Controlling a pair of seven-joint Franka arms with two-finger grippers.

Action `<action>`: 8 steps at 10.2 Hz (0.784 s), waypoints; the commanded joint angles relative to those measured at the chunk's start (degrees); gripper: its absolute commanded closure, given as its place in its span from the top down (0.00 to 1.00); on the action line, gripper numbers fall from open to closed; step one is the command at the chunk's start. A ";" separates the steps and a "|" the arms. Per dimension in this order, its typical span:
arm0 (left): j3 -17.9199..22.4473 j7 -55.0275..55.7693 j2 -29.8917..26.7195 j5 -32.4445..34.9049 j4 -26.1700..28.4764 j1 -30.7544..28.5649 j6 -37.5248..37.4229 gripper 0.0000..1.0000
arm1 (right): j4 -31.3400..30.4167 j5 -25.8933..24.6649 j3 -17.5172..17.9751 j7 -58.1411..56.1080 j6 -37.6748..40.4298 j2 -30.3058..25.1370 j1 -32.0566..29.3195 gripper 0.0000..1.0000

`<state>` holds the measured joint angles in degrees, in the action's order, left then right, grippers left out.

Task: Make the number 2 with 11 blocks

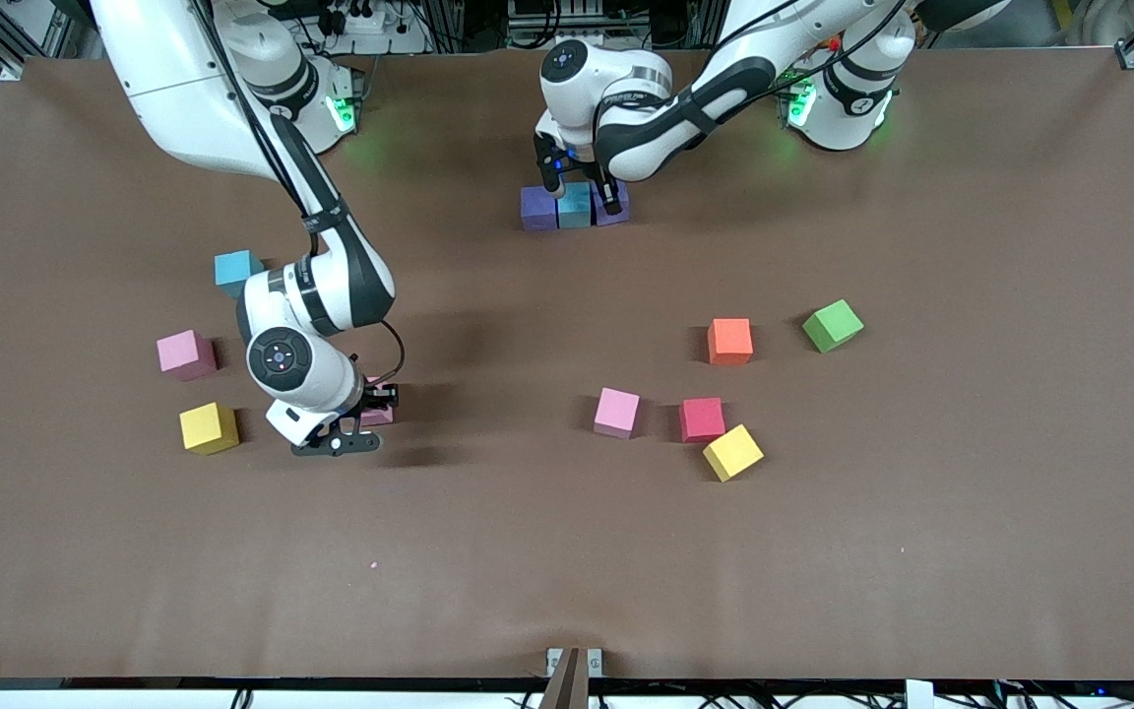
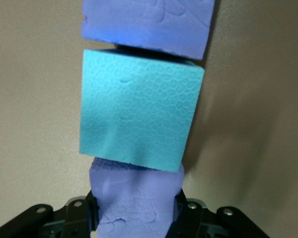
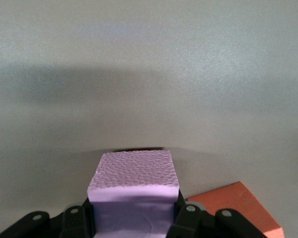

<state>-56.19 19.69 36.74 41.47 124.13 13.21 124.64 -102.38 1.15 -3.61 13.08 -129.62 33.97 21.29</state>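
On the brown surface (image 1: 567, 551), the left hand (image 2: 136, 218) clamps a purple block (image 2: 136, 208), ending the three-block row (image 1: 575, 207) near the bases; release it flush. The right hand (image 3: 134, 218) grips a pink block (image 3: 134, 193) low over the surface; next, seat it squarely against the row.

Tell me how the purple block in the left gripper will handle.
The purple block creases where the left gripper pinches it, so probably soft, light foam, not fragile. Its matte, textured skin likely resists slipping. Flat faces: it should slide, not roll.
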 commanded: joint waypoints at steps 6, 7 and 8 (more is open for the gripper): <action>-0.76 -1.23 0.87 1.51 -0.20 0.06 1.30 0.31 | 0.51 -0.10 0.10 1.25 1.47 -0.92 0.07 0.34; -0.68 -1.93 1.40 1.51 -0.64 0.15 1.30 0.31 | 0.60 -0.10 0.10 1.34 1.47 -0.92 0.07 0.34; -0.59 -3.24 1.49 1.51 -0.99 -0.11 1.30 0.32 | 0.60 -0.10 0.10 1.34 1.47 -0.92 0.07 0.34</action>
<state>-56.53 17.92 36.84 41.47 124.02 13.34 125.35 -101.83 1.15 -3.61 13.19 -129.28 33.96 21.29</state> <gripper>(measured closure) 0.454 0.445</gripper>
